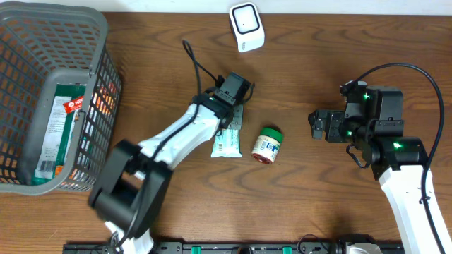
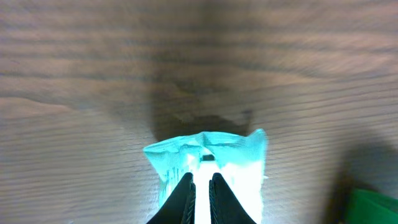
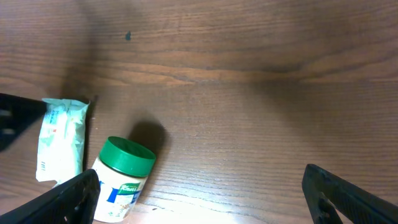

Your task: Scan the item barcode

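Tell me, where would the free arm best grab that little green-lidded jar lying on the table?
Probably across the white body of the jar, coming down from above with the open right gripper. It lies on its side, so both rounded flanks are exposed. The packet beside it lies apart, leaving finger room.

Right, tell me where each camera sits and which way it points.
Overhead: above the brown wooden table, looking straight down; both white arms show.
Left wrist: low, facing down along its claw, shut on the teal plastic packet.
Right wrist: looking between its open claw at the green-lidded jar.
Shared: packet in all three views.
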{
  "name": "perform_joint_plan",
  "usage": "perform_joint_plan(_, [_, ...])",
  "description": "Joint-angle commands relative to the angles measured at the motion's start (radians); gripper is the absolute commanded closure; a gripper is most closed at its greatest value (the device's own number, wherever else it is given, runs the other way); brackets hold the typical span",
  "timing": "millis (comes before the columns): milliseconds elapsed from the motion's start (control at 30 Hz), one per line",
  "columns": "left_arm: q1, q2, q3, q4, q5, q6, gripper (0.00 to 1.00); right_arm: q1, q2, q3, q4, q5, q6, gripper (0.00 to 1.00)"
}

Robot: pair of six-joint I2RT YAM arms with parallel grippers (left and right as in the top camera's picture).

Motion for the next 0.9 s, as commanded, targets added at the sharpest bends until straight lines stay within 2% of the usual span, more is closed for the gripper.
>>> perform_joint_plan(0, [0.005,-0.041,0.028,-0.040,-0.054,0.009,0.88,0.002,0.003,0.018,-0.001,-0.005,-0.006,0.01])
perform_joint_plan(267, [0.005,-0.002,-0.043,-0.105,-0.084,0.008,0.89,0.002,0.003,0.018,-0.001,-0.005,-0.006,0.01])
perform_joint_plan(500, [0.005,0.043,-0.082,-0.117,-0.160,-0.064,0.89,0.002,0.003,0.018,-0.001,-0.005,-0.006,0.01])
perform_joint_plan(867, [0.004,0.129,-0.082,-0.101,-0.004,-0.066,0.89,0.002,0.003,0.018,-0.001,-0.005,-0.006,0.01])
